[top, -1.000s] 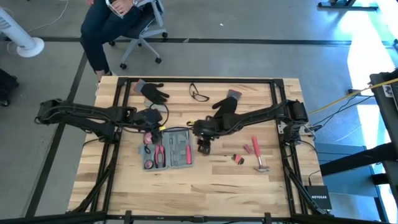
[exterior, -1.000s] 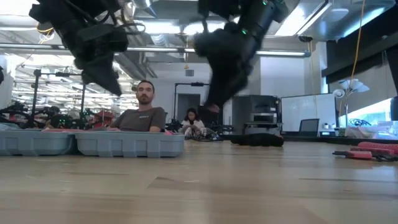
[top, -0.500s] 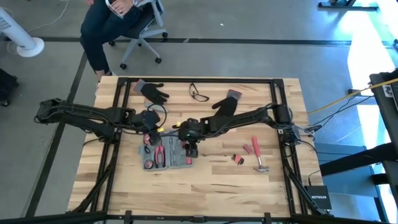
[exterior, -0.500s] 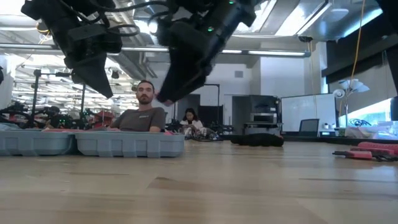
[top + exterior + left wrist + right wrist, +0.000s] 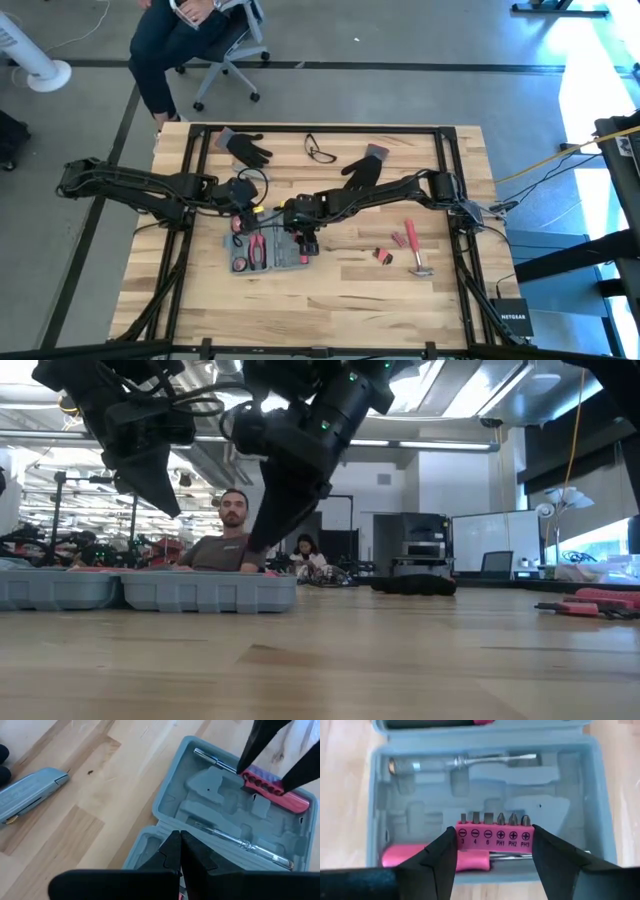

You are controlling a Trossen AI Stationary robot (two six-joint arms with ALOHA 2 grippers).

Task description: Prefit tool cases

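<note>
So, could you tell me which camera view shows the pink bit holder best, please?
The right wrist view: the pink bit holder fills the centre, labels readable, between the right pincer's fingers. The left wrist view shows it obliquely. The high view shows no clear sign of it, and the low view none.

High view: overhead, straight down on whole table [image 5: 330, 290]. Low view: tabletop height, level across wood toward room. Left wrist, right wrist views: close, looking down into open tool case [image 5: 490, 795]. All four views share tool case [image 5: 268, 245].

Tool case [image 5: 485, 780] edges cropped
</note>
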